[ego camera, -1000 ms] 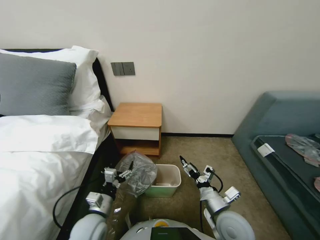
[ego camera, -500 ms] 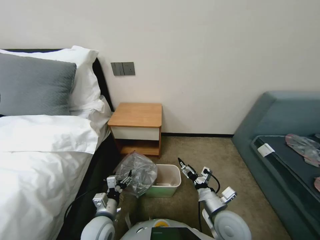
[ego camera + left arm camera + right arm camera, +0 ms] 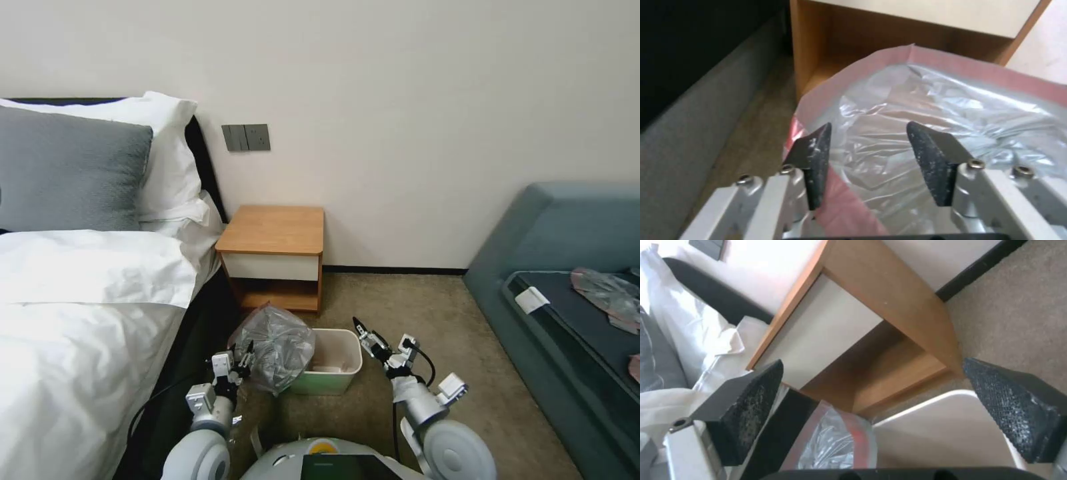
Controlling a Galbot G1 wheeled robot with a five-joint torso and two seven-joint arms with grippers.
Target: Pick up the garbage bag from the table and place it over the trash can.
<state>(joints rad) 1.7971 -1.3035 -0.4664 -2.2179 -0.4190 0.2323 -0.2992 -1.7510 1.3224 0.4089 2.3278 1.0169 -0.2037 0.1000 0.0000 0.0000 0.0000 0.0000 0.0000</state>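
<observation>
**While slumped against the bin: bag ungripped, left end effector closing, right one released**

Where the robot's arms reach down over the carpet, closest on the left: left end effector (image 3: 244, 351), half open and closing, dark fingers (image 3: 814, 160) spread apart, tips at the near edge of the garbage bag (image 3: 277, 345). Nothing pinched between them in the left wrist view; pinkish-red rim just beside one finger, wrinkled grey film beyond the gap. On the right, about level with it: right end effector (image 3: 363, 329), released, fingers wide apart, poised by the right rim of the trash can (image 3: 341, 373) and holding nothing.

Next out: garbage bag puffed up and crumpled, sitting at the left side of the trash can and leaning over that side's rim; not spread over the whole opening. Trash can upright on the carpet, mouth open on its right part.

Farther back: nightstand (image 3: 273, 230) against the wall, close behind the bag, white drawer front and low shelf facing the robot. Alongside on the left, bed (image 3: 80, 293) with white linen.
</observation>
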